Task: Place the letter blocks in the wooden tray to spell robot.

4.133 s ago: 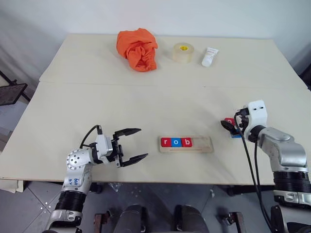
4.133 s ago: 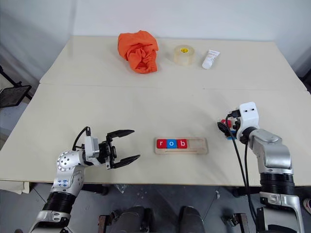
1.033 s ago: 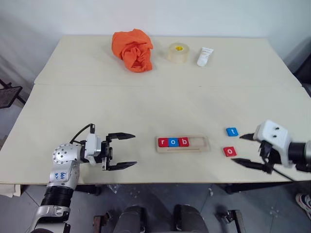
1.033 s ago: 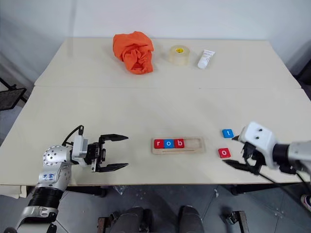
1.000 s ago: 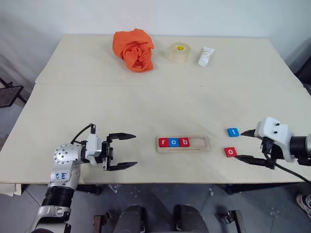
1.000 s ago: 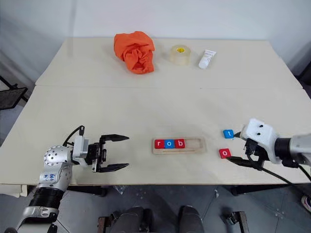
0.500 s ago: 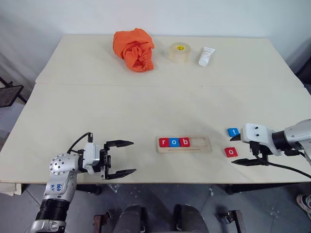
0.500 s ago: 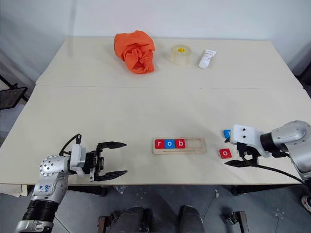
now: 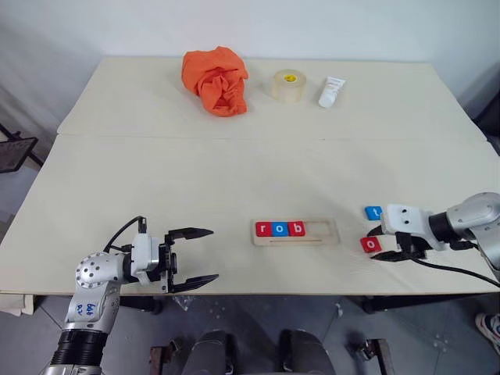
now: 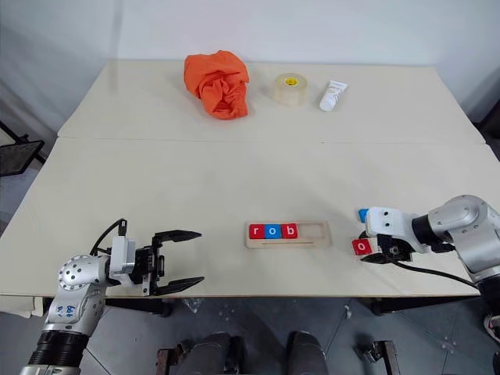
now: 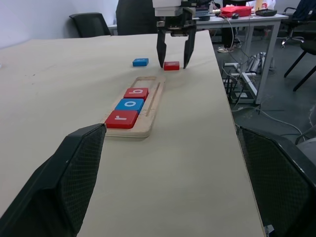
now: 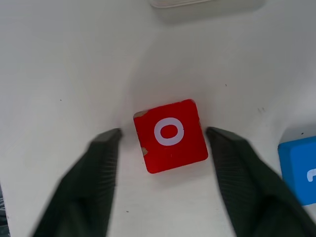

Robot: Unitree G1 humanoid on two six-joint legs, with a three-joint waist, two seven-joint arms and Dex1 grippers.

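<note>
- The tray (image 9: 297,231) lies near the front edge of the worktop (image 9: 234,172); the tray is the landmark here.
- In the tray sit three blocks touching in a row at its left end: red r (image 9: 263,229), blue o (image 9: 280,229), red b (image 9: 297,229). The tray's right part is bare.
- To the right of the tray, well apart, a red o block (image 9: 370,244) lies flat on the worktop.
- A blue t block (image 9: 373,212) lies just beyond the red o, farther from the front edge.
- The right claw (image 12: 163,140) is down at the red o, a finger on either side with a small gap to each; it is open and not gripping.
- The left claw (image 9: 191,256) hangs well left of the tray, spread wide and empty, pointing toward the tray.
- Far behind the tray: an orange cloth (image 9: 216,80), a tape roll (image 9: 287,84), a white tube (image 9: 331,91).
</note>
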